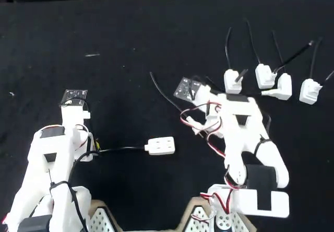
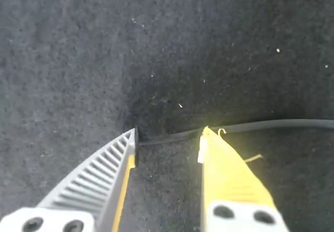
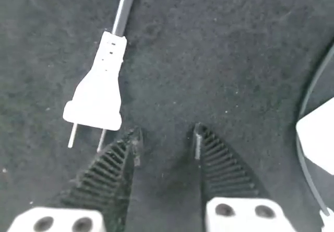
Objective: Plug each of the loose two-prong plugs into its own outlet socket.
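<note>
Tabletop (image 1: 104, 33) in black cloth, white plugs (image 1: 265, 76), socket strip (image 1: 160, 146), both arms' jaws apart

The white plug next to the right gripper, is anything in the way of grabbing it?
Nothing visible is. The two-prong plug lies flat on the black mat, just off one fingertip of the open right gripper, with only bare mat between them. The gripper is beside it, not around it.
</note>
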`<state>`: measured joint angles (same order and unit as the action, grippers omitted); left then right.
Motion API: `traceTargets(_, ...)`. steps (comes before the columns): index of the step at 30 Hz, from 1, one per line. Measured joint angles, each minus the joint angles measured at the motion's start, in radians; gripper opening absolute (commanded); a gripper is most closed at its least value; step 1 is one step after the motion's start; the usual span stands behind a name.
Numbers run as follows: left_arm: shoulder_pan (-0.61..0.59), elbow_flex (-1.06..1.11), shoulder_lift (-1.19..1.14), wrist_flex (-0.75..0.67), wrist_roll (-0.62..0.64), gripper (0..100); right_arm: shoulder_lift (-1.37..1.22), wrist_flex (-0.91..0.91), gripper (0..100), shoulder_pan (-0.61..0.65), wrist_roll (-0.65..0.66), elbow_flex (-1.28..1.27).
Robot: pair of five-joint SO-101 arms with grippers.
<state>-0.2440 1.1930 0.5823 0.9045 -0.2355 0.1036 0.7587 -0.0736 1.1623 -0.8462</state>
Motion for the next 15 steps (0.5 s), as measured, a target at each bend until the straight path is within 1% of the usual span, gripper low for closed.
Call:
traceTargets(2, 0.0, 0.0, 0.0, 0.0, 0.0, 20, 0.0, -0.002, 16.1, 0.009, 0.0, -0.002)
traceTargets(4, 0.0, 0.0, 0.0, 0.0, 0.0, 20, 0.0, 0.029, 16.2, 0.044, -0.006, -0.002)
traceTargets(5, 0.0, 0.0, 0.0, 0.0, 0.0, 20, 0.012, 0.054, 16.2, 0.066, -0.032, -0.002)
traceTargets(8, 0.0, 0.0, 0.0, 0.0, 0.0, 20, 0.071, 0.121, 16.2, 0.164, -0.15, -0.008)
traceTargets(11, 0.0, 0.0, 0.0, 0.0, 0.0, 20, 0.12, 0.137, 16.2, 0.256, -0.279, -0.008)
traceTargets(15, 0.0, 0.0, 0.0, 0.0, 0.0, 20, 0.163, 0.141, 16.2, 0.322, -0.41, -0.008)
